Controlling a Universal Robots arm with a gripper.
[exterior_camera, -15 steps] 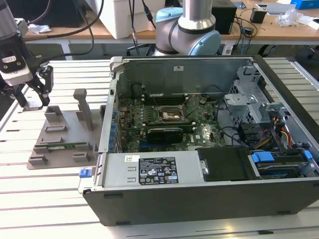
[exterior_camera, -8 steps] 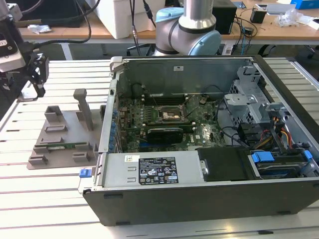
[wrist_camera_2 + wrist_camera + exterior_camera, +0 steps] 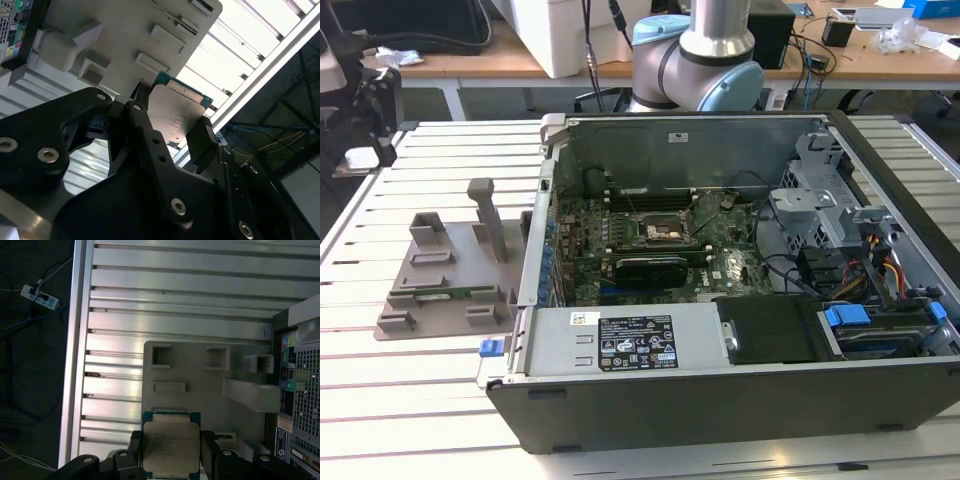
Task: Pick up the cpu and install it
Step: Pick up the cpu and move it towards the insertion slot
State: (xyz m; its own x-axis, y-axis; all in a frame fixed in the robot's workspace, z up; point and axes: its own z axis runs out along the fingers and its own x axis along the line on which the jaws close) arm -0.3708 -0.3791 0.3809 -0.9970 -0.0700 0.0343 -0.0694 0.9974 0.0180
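One slatted table (image 3: pixel 410 400) carries one open computer case (image 3: pixel 720 400) towards its right edge in the exterior view and one grey tray (image 3: pixel 430 270) near its left edge. One memory stick (image 3: pixel 445 294), one robot arm (image 3: pixel 710 50), one gripper (image 3: pixel 171 456), one cpu (image 3: pixel 170 440).

The table (image 3: pixel 440 400) is made of long silver slats (image 3: pixel 175 285), and bright light shines off them. Behind it stands a wooden desk (image 3: pixel 480 63) with a white box (image 3: pixel 565 35) on top. The floor (image 3: pixel 30 370) is dark, with a plug strip (image 3: pixel 39 296) and wires (image 3: pixel 12 454) lying on it.
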